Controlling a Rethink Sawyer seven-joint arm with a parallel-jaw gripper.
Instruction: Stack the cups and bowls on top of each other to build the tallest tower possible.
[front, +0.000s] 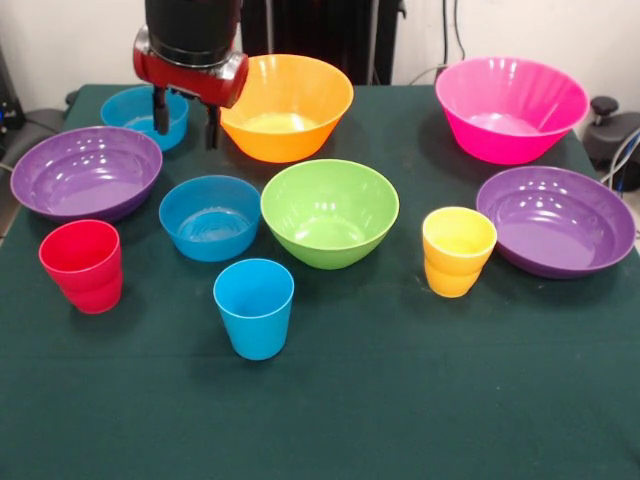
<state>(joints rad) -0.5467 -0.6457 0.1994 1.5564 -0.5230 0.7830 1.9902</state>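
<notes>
No tower exists yet: the plain tapered blue plastic cup (254, 307) stands alone at the table's near middle, every bowl apart. The gripper (186, 113) hangs empty, fingers parted, far back beside the small blue bowl (146, 114), probably choosing a first piece to grasp.

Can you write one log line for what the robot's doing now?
stage: nothing stacked | gripper: jaws open, empty, over far small blue plastic bowl | blue plastic cup: upright, alone

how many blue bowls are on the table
2: one blue bowl sits left of the green bowl; the other blue bowl is at the far left, partly behind the tool.
</notes>
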